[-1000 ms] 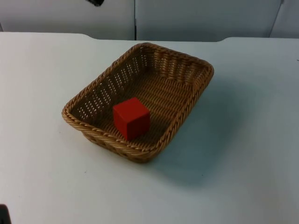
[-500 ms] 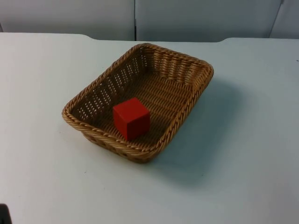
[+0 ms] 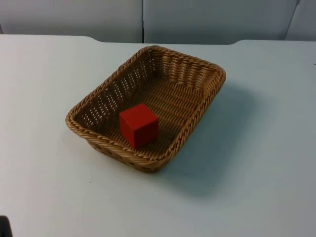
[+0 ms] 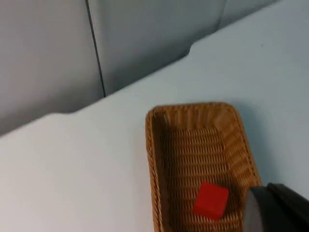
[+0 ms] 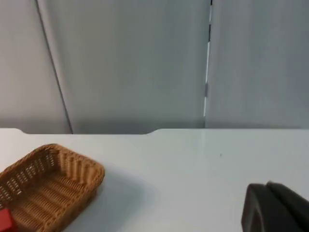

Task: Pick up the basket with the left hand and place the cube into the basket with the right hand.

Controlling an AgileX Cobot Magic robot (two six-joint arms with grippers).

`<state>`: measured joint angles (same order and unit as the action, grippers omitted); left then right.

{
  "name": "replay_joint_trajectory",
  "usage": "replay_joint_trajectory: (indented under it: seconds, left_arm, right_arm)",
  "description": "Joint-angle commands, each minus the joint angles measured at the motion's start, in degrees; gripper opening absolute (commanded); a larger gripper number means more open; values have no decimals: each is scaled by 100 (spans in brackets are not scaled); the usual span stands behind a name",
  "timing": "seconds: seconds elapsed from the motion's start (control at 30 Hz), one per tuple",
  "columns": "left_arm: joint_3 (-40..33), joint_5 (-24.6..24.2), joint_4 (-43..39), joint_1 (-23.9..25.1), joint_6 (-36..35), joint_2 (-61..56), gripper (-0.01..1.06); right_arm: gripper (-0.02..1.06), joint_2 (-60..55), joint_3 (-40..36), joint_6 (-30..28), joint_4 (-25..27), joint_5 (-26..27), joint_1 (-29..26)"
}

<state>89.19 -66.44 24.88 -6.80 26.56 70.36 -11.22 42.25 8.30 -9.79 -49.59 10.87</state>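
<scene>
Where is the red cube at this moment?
The red cube sits inside the wicker basket, on its woven floor near the end closest to the top camera. The basket rests on the white table, with no end effector touching either.

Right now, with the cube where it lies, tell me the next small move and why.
Probably none beyond keeping both arms back. The red cube already sits inside the wicker basket, near its front end, and the basket rests flat on the white table. The left tool's fingertip is held back, away from the basket; the right tool's fingertip is well off to the side.
</scene>
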Motion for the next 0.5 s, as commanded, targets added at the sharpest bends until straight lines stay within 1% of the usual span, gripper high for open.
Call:
replay_joint_trajectory:
  seconds: [0.0,0.07,0.1,0.13,0.17,0.2,0.27,0.3,0.33,0.37,0.4,0.47]
  left_arm:
    - [-1032,506,-8,-31,90,-516,0]
    - [-2337,1340,2,-31,90,-1355,0]
    - [-2985,1712,2,-31,90,-1783,0]
    - [-2985,1712,2,-31,90,-1783,0]
    - [-3746,2130,12,-31,90,-2362,0]
    - [-4001,2270,12,-31,90,-2571,0]
    - [-4920,2703,0,-31,-57,-3612,0]
    - [-5184,2728,0,-31,-75,-4062,0]
    - [-5184,2728,0,-31,-75,-4062,0]
    - [-5293,2743,-15,-31,-112,-4275,0]
    - [-5544,2760,-201,-31,-278,-4893,0]
    - [-5717,2711,-737,-19,-833,-5587,0]
  right_arm:
    - [0,324,-208,47,222,-154,-23]
    - [0,727,-408,-245,412,-431,-23]
    - [0,913,-467,-405,424,-520,-23]
    - [0,913,-467,-405,424,-520,-23]
    - [0,1122,-511,-540,408,-687,-23]
    - [0,1122,-537,-579,408,-713,-23]
    - [0,1122,-574,-585,424,-890,-23]
    - [0,1122,-563,-695,461,-1024,-23]
    - [0,1122,-563,-695,461,-1024,-23]
    - [0,1122,-621,-830,493,-1037,-23]
    - [0,1122,-717,-1041,642,-1037,-23]
    - [0,1122,-962,-1135,782,-938,-23]
